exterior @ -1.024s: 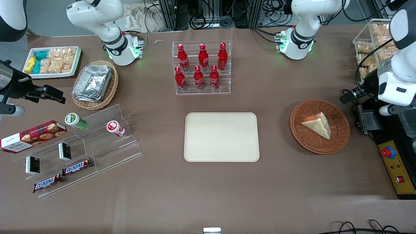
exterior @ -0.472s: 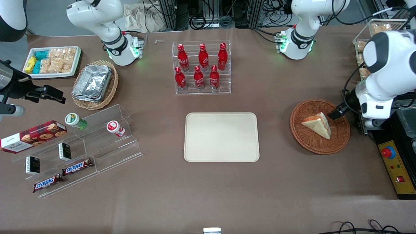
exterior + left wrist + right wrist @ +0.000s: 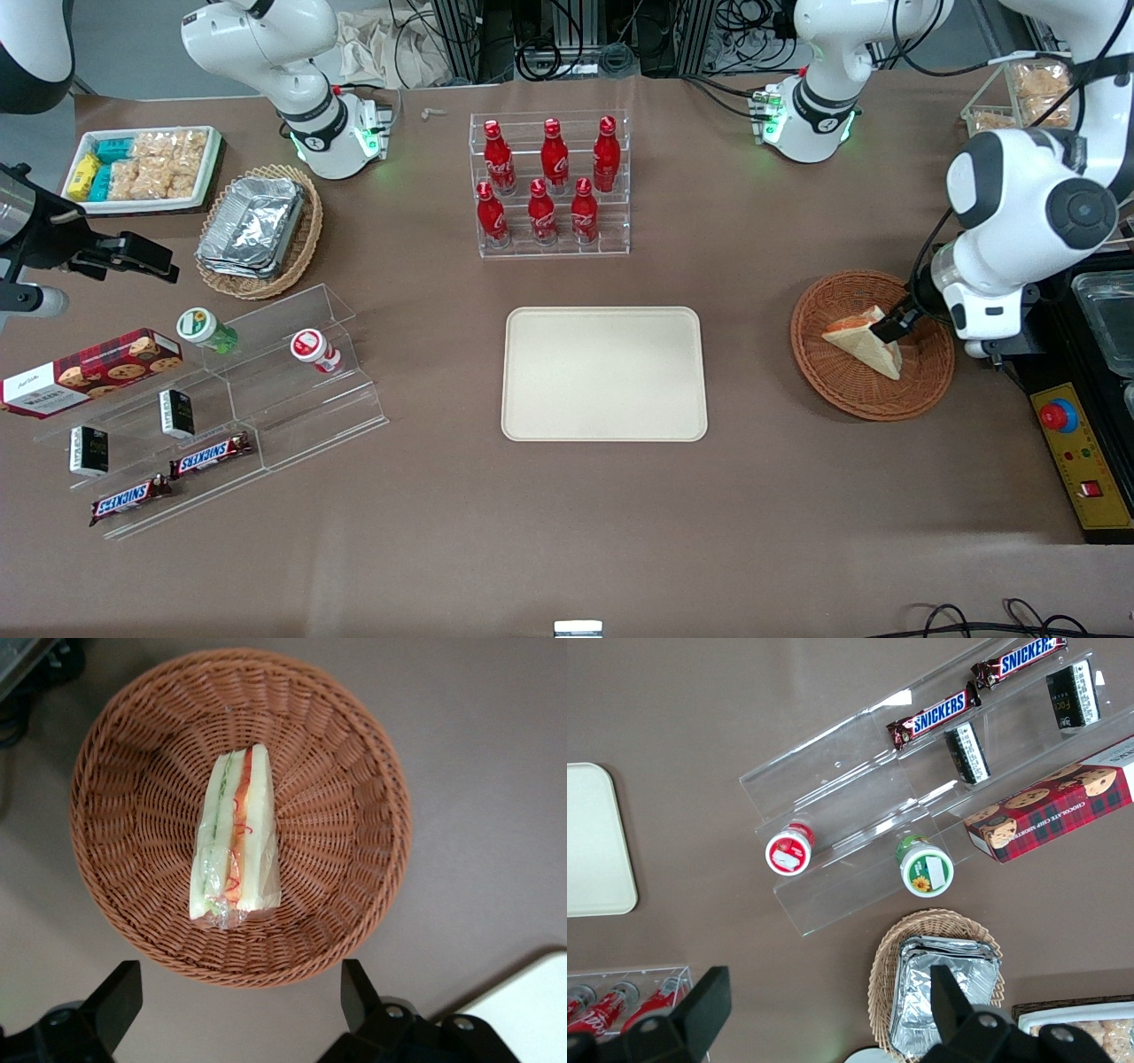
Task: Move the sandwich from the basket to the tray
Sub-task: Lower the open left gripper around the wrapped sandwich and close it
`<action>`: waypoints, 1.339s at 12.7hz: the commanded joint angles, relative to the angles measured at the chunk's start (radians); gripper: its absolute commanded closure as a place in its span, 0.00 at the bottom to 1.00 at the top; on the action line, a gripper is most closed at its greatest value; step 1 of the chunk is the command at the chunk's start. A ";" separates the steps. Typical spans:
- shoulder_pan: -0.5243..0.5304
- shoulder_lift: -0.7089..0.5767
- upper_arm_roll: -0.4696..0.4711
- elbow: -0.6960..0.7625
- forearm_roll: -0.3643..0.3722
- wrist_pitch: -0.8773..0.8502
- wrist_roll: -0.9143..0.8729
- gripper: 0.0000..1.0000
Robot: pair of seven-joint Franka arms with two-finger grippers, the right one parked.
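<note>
Front view: now poised over the basket, where a second ago parked out over the working arm's end of the table, well off the rim. Gripper carried in half a second ago to the rim and now directly above the sandwich, one dark fingertip overlapping the wedge's upper corner. Reads as an approach almost finished, with the descent and grasp not yet made. Tray bare, well apart from the basket toward the parked arm's end. Big white elbow joint folded high over the basket's edge, wrist pointing down.

Left wrist view: looking straight down into the basket. Sandwich lying on its side near the middle of the weave, filling stripe up, wrapped in clear film. Fingers spread wide, both tips clear of the rim and nothing between them; gripper hanging above, not touching.

Right wrist view: nothing of the task beyond a corner of the tray.
</note>
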 commanded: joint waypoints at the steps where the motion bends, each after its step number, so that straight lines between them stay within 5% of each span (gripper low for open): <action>1: 0.011 0.009 -0.008 -0.031 0.007 0.031 -0.037 0.00; 17: 0.077 0.210 -0.008 -0.114 0.007 0.302 -0.037 0.05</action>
